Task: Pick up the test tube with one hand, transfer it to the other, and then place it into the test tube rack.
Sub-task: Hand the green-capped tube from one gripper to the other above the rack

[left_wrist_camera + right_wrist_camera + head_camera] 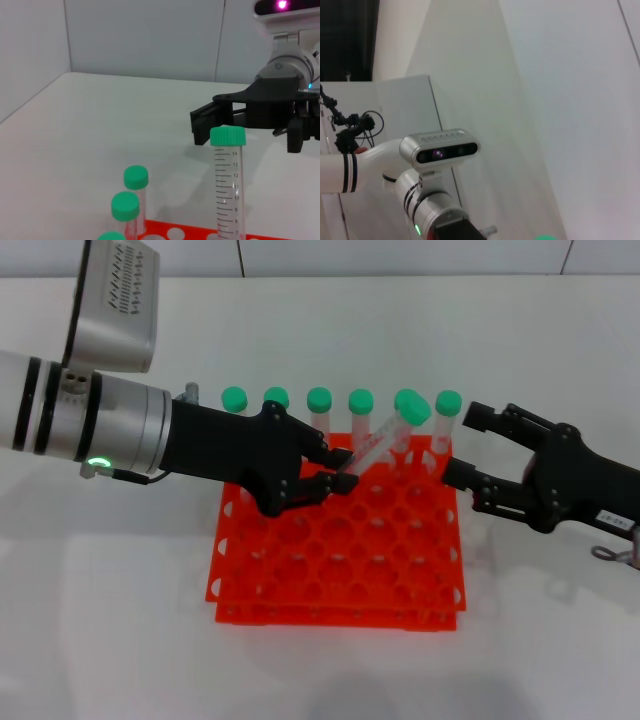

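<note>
My left gripper (338,471), black and unlabelled on the arm with the green light, is shut on the lower end of a test tube (378,444). It holds the tube tilted above the back of the orange-red rack (330,570), green cap (413,411) pointing toward my right gripper. My right gripper (460,444), black with a white label, is open just right of the cap, not touching it. In the left wrist view the held tube (228,190) stands in front of the open right gripper (202,126).
Several identical green-capped tubes (319,400) stand in the rack's back row; three show in the left wrist view (135,178). White table (110,640) lies around the rack. The right wrist view shows my left arm (435,210) and a white wall.
</note>
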Robot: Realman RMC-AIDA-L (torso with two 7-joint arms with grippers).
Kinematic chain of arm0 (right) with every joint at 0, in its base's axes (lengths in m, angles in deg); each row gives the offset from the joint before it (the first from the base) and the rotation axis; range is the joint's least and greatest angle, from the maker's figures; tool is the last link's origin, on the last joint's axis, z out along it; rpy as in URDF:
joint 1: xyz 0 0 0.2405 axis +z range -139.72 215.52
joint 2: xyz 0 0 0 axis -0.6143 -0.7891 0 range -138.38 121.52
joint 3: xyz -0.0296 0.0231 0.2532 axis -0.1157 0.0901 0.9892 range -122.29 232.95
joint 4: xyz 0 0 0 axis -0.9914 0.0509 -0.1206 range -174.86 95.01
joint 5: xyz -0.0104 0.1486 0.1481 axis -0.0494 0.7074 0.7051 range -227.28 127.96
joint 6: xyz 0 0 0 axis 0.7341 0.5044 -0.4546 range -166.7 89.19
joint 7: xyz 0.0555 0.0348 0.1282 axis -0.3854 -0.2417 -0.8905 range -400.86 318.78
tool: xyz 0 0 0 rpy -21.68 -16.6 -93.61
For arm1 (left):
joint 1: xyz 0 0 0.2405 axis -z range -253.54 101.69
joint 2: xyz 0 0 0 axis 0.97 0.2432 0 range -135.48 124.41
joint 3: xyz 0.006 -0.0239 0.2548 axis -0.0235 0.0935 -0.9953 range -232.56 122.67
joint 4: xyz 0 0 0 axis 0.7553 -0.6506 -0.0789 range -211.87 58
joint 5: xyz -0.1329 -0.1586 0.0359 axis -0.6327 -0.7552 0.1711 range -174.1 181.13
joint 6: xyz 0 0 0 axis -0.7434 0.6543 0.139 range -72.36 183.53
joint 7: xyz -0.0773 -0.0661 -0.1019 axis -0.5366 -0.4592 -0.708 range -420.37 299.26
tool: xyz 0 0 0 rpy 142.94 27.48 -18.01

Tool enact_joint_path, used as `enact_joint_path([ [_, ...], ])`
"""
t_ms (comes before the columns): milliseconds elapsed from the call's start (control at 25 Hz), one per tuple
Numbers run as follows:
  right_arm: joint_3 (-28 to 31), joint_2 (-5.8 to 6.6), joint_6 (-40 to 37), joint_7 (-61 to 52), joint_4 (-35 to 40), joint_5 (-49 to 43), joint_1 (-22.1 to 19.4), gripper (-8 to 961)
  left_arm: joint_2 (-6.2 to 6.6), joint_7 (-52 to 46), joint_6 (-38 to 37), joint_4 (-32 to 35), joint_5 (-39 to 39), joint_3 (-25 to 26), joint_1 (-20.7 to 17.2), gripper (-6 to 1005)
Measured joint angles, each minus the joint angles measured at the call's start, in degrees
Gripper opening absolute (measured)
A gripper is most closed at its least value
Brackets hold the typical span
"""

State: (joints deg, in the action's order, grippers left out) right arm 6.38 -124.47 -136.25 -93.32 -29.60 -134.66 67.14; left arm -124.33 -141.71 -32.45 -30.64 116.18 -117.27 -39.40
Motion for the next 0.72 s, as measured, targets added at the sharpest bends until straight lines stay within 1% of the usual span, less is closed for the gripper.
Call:
enact_joint_path([
  [240, 0.13, -0.12, -0.12, 4.92, -6.01, 3.70, 2.56, 753, -0.12, 0.56, 0.00, -0.38, 0.00, -0.06, 0.15, 205],
  [720, 0.61, -0.16, -0.35, 9.62, -11.52, 5.63, 5.55, 750, -0.13, 0.73, 1.09, -0.42, 0.01, -0.16, 0.78, 206],
])
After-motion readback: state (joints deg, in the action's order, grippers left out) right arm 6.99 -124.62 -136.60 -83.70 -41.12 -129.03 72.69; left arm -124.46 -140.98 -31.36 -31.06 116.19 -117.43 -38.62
